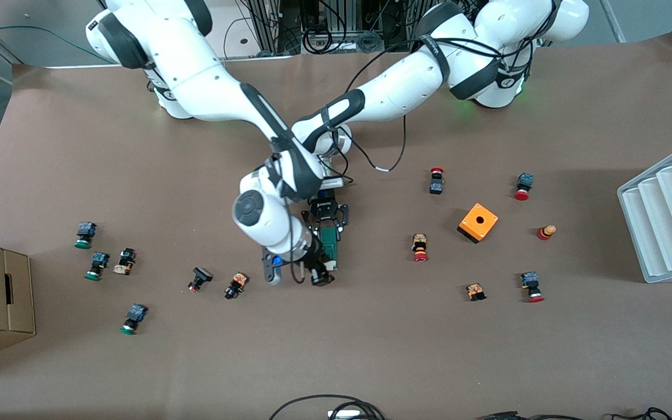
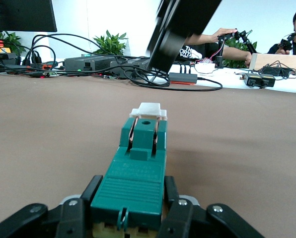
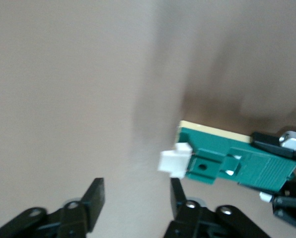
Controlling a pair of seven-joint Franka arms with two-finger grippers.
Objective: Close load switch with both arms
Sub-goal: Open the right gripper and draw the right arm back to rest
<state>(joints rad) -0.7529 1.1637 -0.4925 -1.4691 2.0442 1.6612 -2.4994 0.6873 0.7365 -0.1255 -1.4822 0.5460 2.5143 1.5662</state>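
Left wrist view shows the load switch [image 2: 137,173] most plainly: a narrow green block lying flat on the brown table [image 2: 48,148], with its white sliding piece [image 2: 148,110] at the end away from the camera. That white piece sits close against the green body rather than drawn well out, so I judge the closing push is done or very nearly done, though the pictures cannot confirm that it has latched. What seems left is for both arms to let go and pull clear.

The green body has a ribbed top panel, a small round hole near the slider end and two thin metal strips running along a raised middle section; a pale cream base shows beneath it in the right wrist view.

The left gripper [image 2: 130,210] clamps the block's plain end between its black fingers, pinning it to the table. The right gripper [image 3: 135,198] hangs over the slider end with its jaws standing apart and nothing between them; the white piece lies just beside one fingertip, not touching it as far as I can tell.

In the front view the switch [image 1: 330,245] lies about mid-table, between the two grippers. An orange box with a hole [image 1: 478,222] stands well apart from it toward the left arm's end, and red-capped push buttons [image 1: 420,248] lie between the two.
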